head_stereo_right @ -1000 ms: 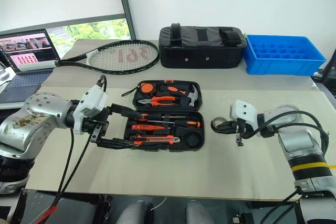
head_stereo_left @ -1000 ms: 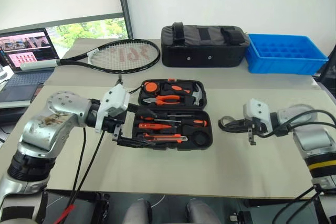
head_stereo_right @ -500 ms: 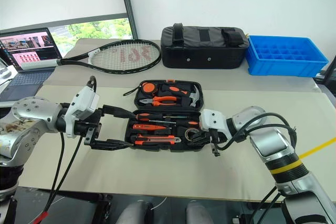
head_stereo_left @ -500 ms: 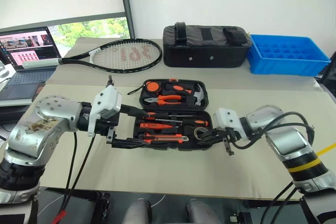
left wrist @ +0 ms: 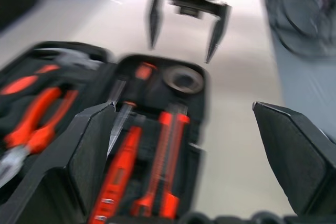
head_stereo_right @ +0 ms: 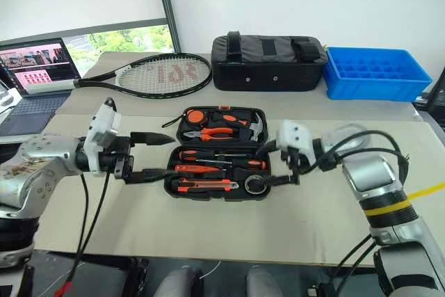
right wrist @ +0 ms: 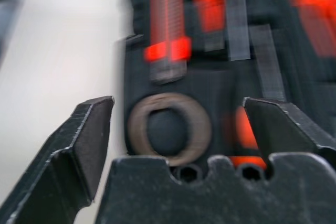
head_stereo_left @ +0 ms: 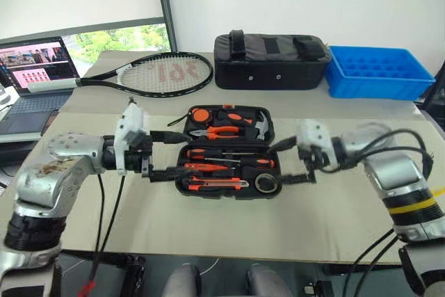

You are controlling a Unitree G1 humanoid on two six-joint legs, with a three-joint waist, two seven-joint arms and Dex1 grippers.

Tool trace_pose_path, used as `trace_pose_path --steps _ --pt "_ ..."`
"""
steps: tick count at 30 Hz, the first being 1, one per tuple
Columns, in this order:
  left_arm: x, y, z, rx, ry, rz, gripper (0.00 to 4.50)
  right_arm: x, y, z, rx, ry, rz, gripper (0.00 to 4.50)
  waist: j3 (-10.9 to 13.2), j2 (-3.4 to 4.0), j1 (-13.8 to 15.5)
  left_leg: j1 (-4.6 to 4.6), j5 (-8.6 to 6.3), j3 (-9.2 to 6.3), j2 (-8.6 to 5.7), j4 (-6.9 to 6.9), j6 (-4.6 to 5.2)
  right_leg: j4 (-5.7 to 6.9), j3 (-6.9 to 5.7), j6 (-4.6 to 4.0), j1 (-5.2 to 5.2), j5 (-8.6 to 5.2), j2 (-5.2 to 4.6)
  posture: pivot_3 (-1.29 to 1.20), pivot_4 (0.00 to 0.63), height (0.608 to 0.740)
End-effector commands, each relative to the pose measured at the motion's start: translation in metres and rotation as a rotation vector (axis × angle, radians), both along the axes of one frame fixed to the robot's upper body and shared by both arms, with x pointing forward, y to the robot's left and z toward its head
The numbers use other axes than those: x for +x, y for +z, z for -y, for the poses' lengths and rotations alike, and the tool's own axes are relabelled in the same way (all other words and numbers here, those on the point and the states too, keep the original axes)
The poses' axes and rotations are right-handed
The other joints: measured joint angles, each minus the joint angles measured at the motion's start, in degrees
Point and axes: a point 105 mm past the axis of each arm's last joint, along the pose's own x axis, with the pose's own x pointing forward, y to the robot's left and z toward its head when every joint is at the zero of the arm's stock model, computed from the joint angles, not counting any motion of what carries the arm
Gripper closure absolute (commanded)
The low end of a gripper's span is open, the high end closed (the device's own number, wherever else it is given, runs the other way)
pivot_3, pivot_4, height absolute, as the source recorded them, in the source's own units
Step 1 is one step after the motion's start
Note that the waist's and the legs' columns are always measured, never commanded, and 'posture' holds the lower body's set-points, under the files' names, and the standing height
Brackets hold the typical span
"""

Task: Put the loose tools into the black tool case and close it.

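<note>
The black tool case (head_stereo_left: 229,151) lies wide open in the middle of the desk (head_stereo_left: 208,220), its lid half on the far side with pliers and a hammer, its near half carrying the orange-and-black screwdrivers (head_stereo_left: 233,152) side by side, the utility knife (head_stereo_left: 215,183) along the near edge and the tape roll (head_stereo_left: 265,183) seated in the near right corner. The left pincer (head_stereo_left: 169,152) hangs just off the case's left end, pointing right, its two black fingers spread wide with nothing between them. The right pincer (head_stereo_left: 290,161) sits at the case's right end, pointing left, its fingers parted too and empty, one above and one just beside the tape roll; from the right wrist view the roll (right wrist: 169,128) lies in its slot between the spread fingers (right wrist: 84,140), though the blur there makes it hard to say whether either finger touches it. Farther back on the desk a tennis racket (head_stereo_left: 156,74) lies to the left, a black fabric bag (head_stereo_left: 271,59) stands behind the case, and a blue tray (head_stereo_left: 379,71) sits on the right. A laptop (head_stereo_left: 35,67) stands open at the far left.
</note>
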Motion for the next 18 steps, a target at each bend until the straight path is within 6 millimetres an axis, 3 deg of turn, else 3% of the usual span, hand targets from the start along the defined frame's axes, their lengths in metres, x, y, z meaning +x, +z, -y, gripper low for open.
trace_pose_path --steps 1,6,10,12,15,18 --pt "0.041 -0.002 -0.019 -0.072 0.204 -0.002 0.0 0.031 0.011 0.015 0.139 -0.206 -0.003 0.06 0.01 -0.02 0.09 0.0 0.0 0.0 0.0 0.0 0.0 0.0 -0.01 -0.01 0.01 0.01 0.0 0.0 0.15 0.708" --pt "0.092 -0.012 -0.045 -0.196 0.421 -0.136 0.0 0.066 -0.002 0.034 0.23 -0.499 -0.167 0.06 0.01 -0.02 0.17 -0.08 0.0 -0.01 -0.04 0.03 0.0 0.03 -0.01 -0.05 -0.06 0.04 -0.01 0.0 0.15 0.708" --pt "0.113 -0.024 -0.045 -0.234 0.472 -0.27 0.0 0.089 -0.009 0.04 0.375 -0.698 -0.368 0.06 0.01 -0.02 0.0 -0.14 0.0 0.0 -0.06 -0.09 0.0 0.04 -0.03 -0.06 -0.19 0.05 -0.03 0.0 0.15 0.708" --pt "0.116 -0.029 -0.041 -0.231 0.459 -0.311 0.0 0.095 -0.013 0.041 0.383 -0.737 -0.388 0.06 0.01 -0.01 -0.06 -0.13 0.0 0.0 -0.06 -0.2 0.0 0.05 -0.05 -0.06 -0.24 0.05 -0.03 0.0 0.15 0.708" --pt "0.116 -0.035 -0.034 -0.244 0.416 -0.383 0.0 0.098 -0.016 0.035 0.407 -0.728 -0.424 0.69 0.0 0.0 -0.1 -0.14 0.0 0.0 -0.06 -0.25 0.01 0.07 -0.12 -0.06 -0.25 0.05 -0.03 0.0 0.15 0.708" --pt "0.118 -0.04 -0.027 -0.261 0.406 -0.453 0.0 0.099 -0.018 0.023 0.425 -0.697 -0.456 1.82 0.0 0.01 -0.14 -0.2 0.0 0.0 -0.06 -0.33 0.0 0.1 -0.15 -0.06 -0.26 0.05 -0.03 0.0 0.15 0.708"
